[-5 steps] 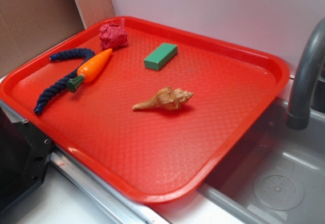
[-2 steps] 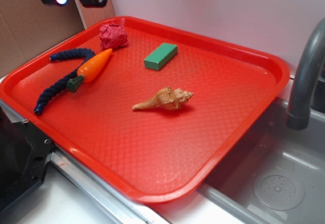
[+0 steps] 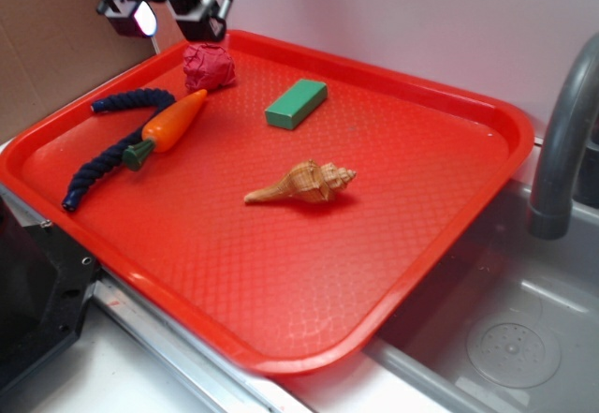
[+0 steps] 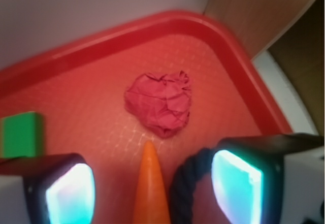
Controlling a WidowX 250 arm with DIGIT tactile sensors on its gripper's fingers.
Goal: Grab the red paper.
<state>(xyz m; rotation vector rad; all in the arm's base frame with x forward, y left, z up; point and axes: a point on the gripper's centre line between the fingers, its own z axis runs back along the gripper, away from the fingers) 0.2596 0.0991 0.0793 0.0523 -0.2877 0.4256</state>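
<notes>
The red paper [image 3: 208, 66] [image 4: 160, 101] is a crumpled crimson ball lying in the far left corner of the red tray [image 3: 281, 272]. My gripper [image 3: 168, 18] [image 4: 155, 188] hangs open in the air above and to the left of it, touching nothing. In the wrist view the paper lies ahead of the jaws, with the carrot's orange tip [image 4: 151, 183] and a loop of dark rope [image 4: 195, 188] below the gap between the fingers [image 4: 238, 183].
On the tray lie an orange toy carrot [image 3: 170, 123], a navy rope [image 3: 108, 151], a green block [image 3: 297, 104] [image 4: 20, 133] and a seashell [image 3: 304, 184]. A cardboard wall [image 3: 56, 38] stands at the left. A grey tap [image 3: 562, 141] and sink [image 3: 505, 338] are at the right.
The gripper has come into view at the top left and moved down and rightward toward the red paper. The objects on the tray have not moved.
</notes>
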